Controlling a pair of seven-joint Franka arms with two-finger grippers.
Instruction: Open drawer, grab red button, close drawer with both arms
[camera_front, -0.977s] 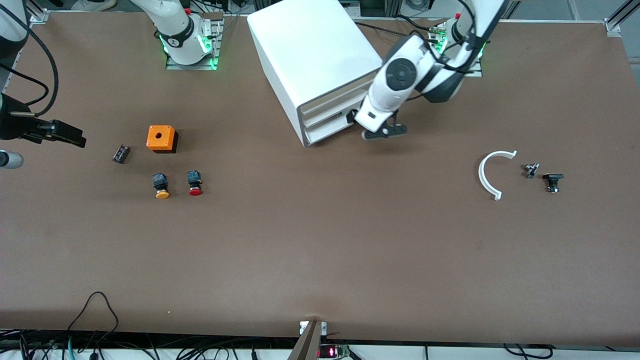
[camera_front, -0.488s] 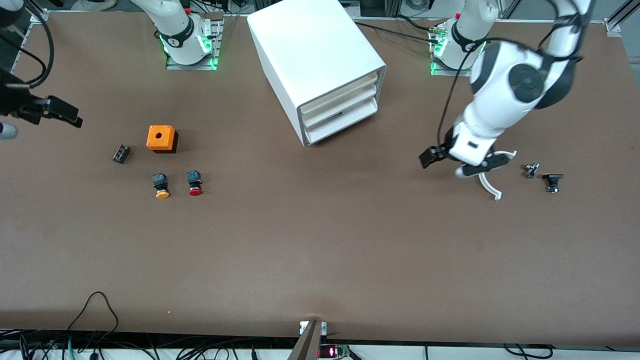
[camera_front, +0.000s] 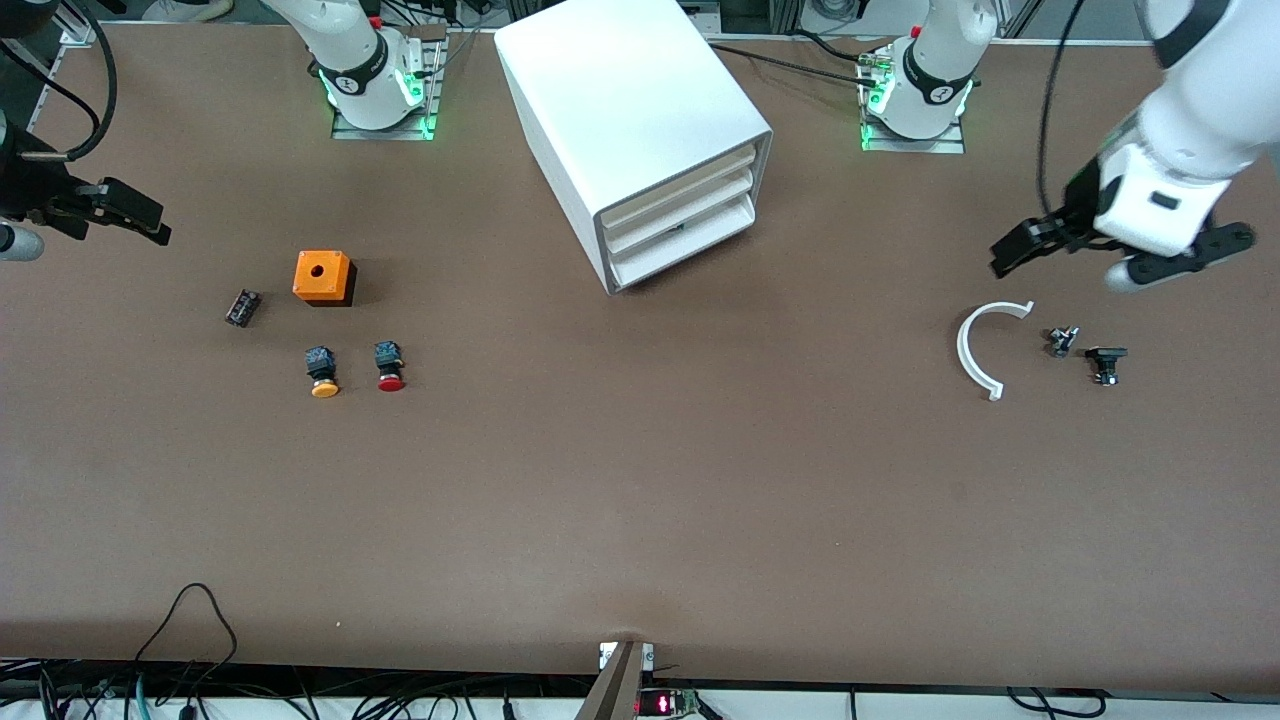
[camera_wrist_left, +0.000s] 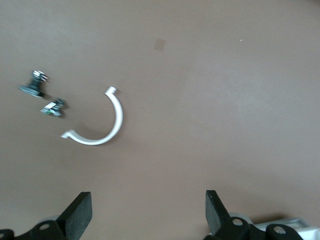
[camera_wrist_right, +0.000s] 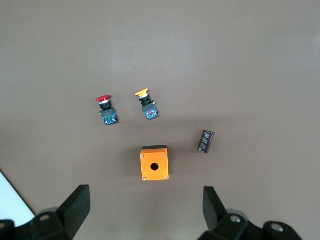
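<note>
Drawers on the white cabinet (camera_front: 640, 120) look shut; red button (camera_front: 390, 367) sits on the table beside the yellow button (camera_front: 322, 372). Left gripper (camera_front: 1115, 252) and right gripper (camera_front: 110, 215) hover wide open, empty; next, one must reach a drawer front

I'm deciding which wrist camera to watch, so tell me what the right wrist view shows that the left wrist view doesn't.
Only the right wrist view shows the red-capped push-button on a black body, the yellow-capped push-button beside it, the orange cube with a hole, a small dark ribbed component, a corner of the white drawer cabinet and the open right gripper. Only the left wrist view shows the white curved plastic clip, two small black parts beside it and the open left gripper. Both show bare brown tabletop; neither gripper holds anything.
</note>
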